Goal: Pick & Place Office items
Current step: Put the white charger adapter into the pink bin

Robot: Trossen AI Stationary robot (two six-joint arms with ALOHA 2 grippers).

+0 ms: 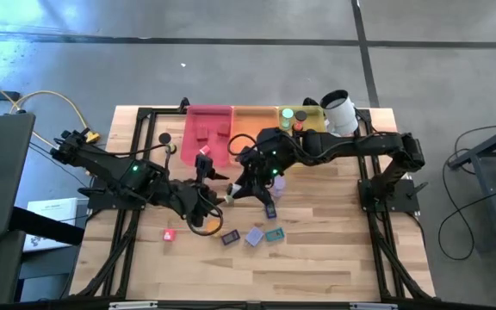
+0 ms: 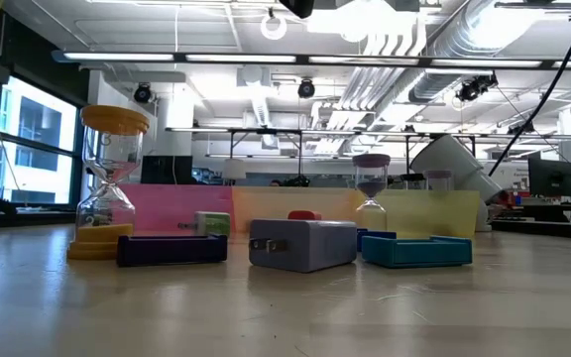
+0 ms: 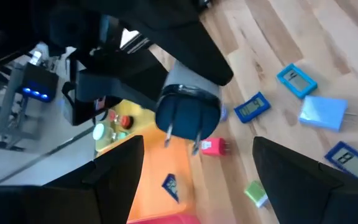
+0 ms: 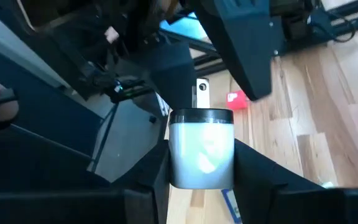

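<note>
Right wrist view is showing the right gripper with its fingers clamped on a white cylinder-shaped plug adapter, lifting it off the wooden counter for transfer, while the left gripper, fingers apart, is facing it.

grey floor, ceiling lights, windows

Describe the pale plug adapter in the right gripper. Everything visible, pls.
The plug adapter is a cylinder-like, white body that looks like smooth plastic. It has a black end face carrying two flat metal prongs. The right gripper clamps it by its two sides, one finger on each, with the pronged end pointing away from the wrist. It appears to be held clear of the wooden table, near the table's middle. Nothing but the fingers touches it.
</note>
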